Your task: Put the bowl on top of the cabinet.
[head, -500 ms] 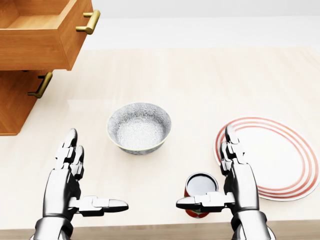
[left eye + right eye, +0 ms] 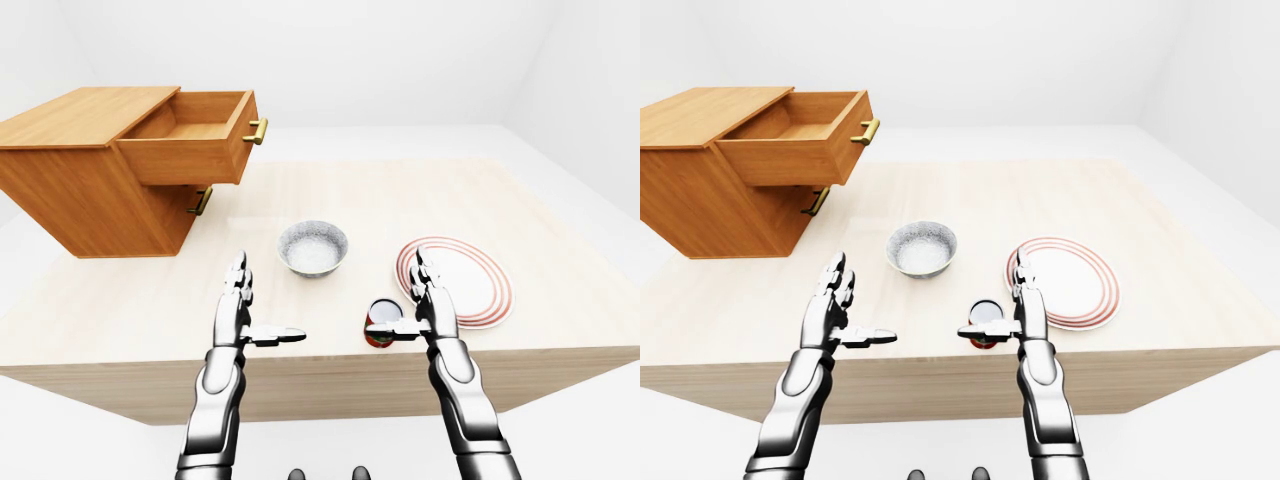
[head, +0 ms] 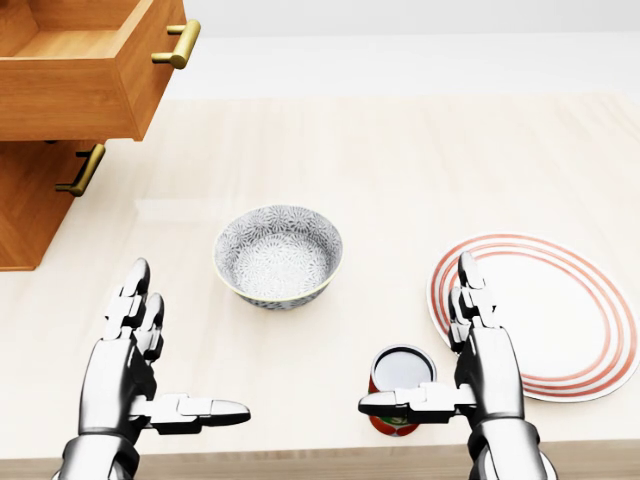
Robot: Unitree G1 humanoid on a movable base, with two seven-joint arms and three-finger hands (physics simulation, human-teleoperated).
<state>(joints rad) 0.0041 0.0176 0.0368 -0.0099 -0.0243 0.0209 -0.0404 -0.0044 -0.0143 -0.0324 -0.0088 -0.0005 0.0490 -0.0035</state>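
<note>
sitting on the table, the bowl [image 3: 278,255] lies untouched between and above both wide-spread hands, left hand [image 3: 135,365], right hand [image 3: 470,355].

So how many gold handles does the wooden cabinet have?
2. The upper handle is on the pulled-out top drawer. The lower handle is on the shut drawer beneath it. The cabinet has other sides out of sight.

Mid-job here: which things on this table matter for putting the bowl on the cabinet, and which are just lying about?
For the job: bowl; cabinet, its top drawer pulled open.
Just lying about: red-ringed plate; red can.
</note>
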